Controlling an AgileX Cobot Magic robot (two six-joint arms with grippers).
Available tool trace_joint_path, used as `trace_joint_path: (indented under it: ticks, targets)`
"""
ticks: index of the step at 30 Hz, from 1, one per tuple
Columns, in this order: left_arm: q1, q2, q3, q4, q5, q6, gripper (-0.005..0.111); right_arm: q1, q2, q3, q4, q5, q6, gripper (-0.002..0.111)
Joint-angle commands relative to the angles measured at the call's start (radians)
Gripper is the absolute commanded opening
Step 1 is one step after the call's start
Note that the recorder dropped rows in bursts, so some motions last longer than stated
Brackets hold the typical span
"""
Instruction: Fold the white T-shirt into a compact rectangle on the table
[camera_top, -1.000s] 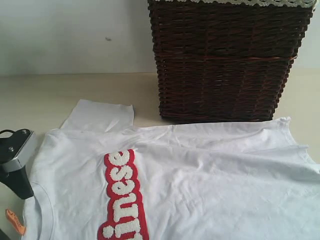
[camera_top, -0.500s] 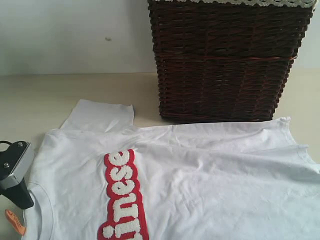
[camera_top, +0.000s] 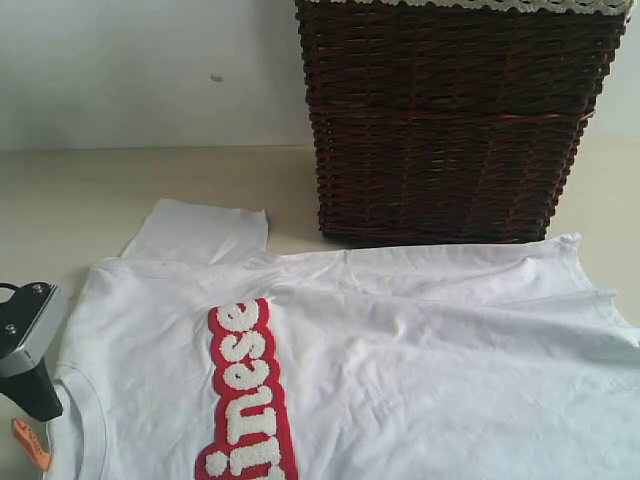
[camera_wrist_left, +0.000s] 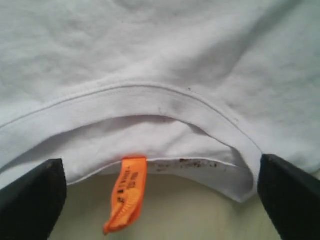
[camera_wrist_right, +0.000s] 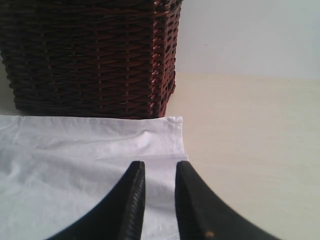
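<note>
- White T-shirt (camera_top: 400, 340) lay spread and unfolded on the table (camera_top: 100, 190).
- My left gripper (camera_wrist_left: 160, 177) was at the collar (camera_wrist_left: 150, 100), jaws wide and empty, so no fold had begun.
- My right gripper (camera_wrist_right: 157, 170) hung well short of the hem corner, barely parted and empty.

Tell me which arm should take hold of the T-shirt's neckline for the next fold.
Left. The left hand is wide open, with the collar and orange tag framed between its fingers. The right hand is barely open, well short of the shirt's bottom corner by the basket.
</note>
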Motion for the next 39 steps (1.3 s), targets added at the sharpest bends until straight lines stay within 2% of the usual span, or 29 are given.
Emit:
trace_joint_path:
  ticks: [1,6,14,26,28,30,33,39]
  targets:
    - [-0.004,-0.006,0.004,0.001,0.012,-0.02,0.105,0.0,-0.007,0.006,0.002,-0.008,-0.004,0.023]
    - [-0.004,-0.006,0.004,-0.049,0.022,-0.011,0.105,0.0,-0.007,0.006,0.002,-0.008,-0.004,0.023]
    - [-0.034,0.014,0.004,-0.057,0.018,0.139,0.105,0.0,-0.007,0.006,0.002,-0.008,-0.004,0.023]
    - [-0.034,0.022,0.004,-0.095,0.03,0.179,0.105,0.0,-0.007,0.006,0.002,-0.008,-0.004,0.023]
    - [-0.034,0.032,0.004,-0.095,-0.018,0.132,0.105,0.0,-0.007,0.006,0.002,-0.008,-0.004,0.023]
    - [-0.034,0.034,0.019,-0.101,-0.169,0.057,0.105,0.0,-0.007,0.006,0.002,-0.008,-0.004,0.023]
    - [-0.034,0.036,0.053,-0.08,-0.349,0.067,0.105,0.0,-0.007,0.006,0.002,-0.008,-0.004,0.023]
    - [-0.034,0.07,0.105,0.059,-0.234,0.127,0.105,0.0,-0.007,0.006,0.002,-0.008,-0.004,0.023]
